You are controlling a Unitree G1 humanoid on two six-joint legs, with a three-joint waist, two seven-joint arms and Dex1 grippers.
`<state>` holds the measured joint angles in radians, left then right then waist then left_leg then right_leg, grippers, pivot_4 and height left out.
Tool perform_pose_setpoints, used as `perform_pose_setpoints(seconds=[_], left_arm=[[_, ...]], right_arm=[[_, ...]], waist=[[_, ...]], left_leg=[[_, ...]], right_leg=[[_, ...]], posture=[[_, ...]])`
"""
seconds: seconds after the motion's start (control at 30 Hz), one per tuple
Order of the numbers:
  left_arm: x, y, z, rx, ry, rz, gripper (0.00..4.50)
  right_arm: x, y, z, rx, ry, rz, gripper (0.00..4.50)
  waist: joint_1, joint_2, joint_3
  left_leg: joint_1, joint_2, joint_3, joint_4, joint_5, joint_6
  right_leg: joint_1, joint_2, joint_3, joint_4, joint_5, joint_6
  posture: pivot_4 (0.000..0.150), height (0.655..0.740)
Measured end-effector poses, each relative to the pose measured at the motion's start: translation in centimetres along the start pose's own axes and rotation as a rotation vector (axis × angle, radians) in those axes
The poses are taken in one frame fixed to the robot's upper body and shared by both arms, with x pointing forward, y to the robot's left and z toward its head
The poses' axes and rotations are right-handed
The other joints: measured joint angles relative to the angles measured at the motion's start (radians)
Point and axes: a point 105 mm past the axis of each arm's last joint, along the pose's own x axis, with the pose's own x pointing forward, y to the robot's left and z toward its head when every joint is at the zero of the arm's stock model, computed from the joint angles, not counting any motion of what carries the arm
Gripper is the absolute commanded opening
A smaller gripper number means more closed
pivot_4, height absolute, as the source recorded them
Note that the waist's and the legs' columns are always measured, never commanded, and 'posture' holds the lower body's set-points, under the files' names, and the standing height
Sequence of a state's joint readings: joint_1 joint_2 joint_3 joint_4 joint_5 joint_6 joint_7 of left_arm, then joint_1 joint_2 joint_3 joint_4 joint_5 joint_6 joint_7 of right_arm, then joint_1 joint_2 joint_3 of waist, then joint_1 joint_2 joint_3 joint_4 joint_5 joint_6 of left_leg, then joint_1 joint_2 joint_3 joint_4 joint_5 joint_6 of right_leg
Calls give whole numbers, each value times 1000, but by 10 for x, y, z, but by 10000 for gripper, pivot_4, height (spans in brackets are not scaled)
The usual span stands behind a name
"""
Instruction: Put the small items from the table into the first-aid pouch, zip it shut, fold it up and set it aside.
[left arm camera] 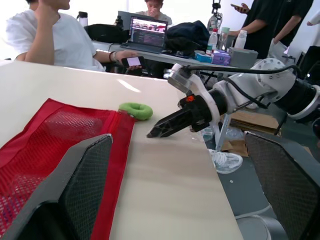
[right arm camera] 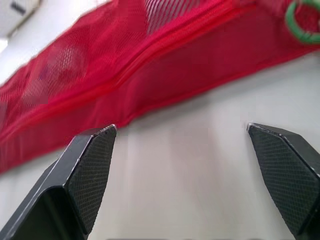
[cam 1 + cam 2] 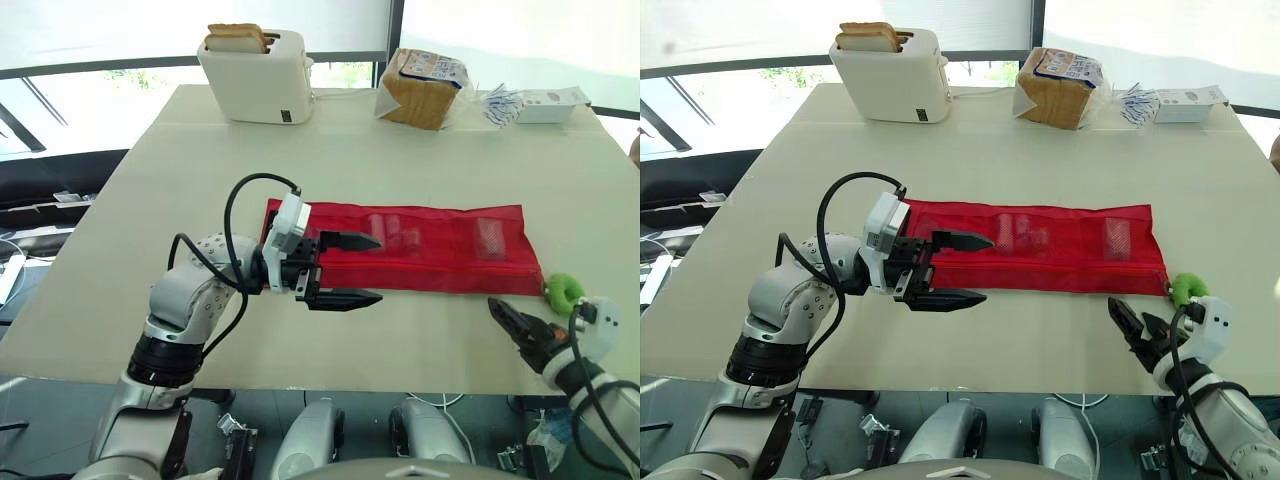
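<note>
Here's the pale worktop (image 3: 400, 170), and right across the middle of it lies the red mesh pouch (image 3: 440, 250), flat, with its long axis running from the robot's left to its right. Over at the far edge stand a white toaster (image 3: 258, 85) with slices sticking out of the top and, to its right, a bagged loaf (image 3: 420, 90), both well apart from the pouch. Now the left hand (image 3: 378, 269): it's at the pouch's left end, pointing along its length toward the right, with the fingers spread wide, one above the mesh and the other above the bare worktop just in front of the near edge. The right hand (image 2: 180, 127) sits low by the near right corner, fingers spread too, gripping nothing, aimed at the pouch's long near edge. Just off the pouch's right end there's a green ring (image 3: 564, 292), close to that hand. Through the mesh you can make out a few small items (image 3: 400, 233) inside.
</note>
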<state>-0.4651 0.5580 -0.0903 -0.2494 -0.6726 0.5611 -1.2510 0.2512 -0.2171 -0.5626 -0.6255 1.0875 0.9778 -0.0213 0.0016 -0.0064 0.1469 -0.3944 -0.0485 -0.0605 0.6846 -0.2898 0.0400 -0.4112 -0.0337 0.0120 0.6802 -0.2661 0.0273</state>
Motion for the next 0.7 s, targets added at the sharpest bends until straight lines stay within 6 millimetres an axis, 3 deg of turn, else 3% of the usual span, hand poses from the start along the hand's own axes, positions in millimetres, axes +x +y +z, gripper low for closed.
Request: perform_pose_setpoints(seconds=[0.43,0.53,0.6,0.63,0.7], left_arm=[[2,2,0,2,7,78,45000],[0,2,0,-6,3,93,45000],[-1,2,0,-10,5,103,45000],[-2,2,1,-6,6,111,45000],[-2,3,2,-1,6,121,45000]], right_arm=[[30,-9,24,367,-197,69,44633],[36,-11,25,372,-211,71,37361],[38,-11,22,346,-209,71,28580],[38,-11,21,322,-216,73,22045],[38,-11,23,301,-231,77,15319]], waist=[[-16,0,0],[-15,0,0],[-15,1,0],[-15,1,0],[-15,2,0]], left_leg=[[1,0,0,0,0,1],[1,0,0,0,0,0],[1,0,1,0,0,0],[1,0,1,0,0,0],[1,0,1,0,0,1]], right_leg=[[1,0,1,0,0,0],[0,1,0,0,0,0],[0,1,1,0,0,0],[0,1,1,0,0,0],[0,1,1,0,0,0]], posture=[[1500,7400],[1500,7400],[1500,7400],[1500,7400],[1500,7400]])
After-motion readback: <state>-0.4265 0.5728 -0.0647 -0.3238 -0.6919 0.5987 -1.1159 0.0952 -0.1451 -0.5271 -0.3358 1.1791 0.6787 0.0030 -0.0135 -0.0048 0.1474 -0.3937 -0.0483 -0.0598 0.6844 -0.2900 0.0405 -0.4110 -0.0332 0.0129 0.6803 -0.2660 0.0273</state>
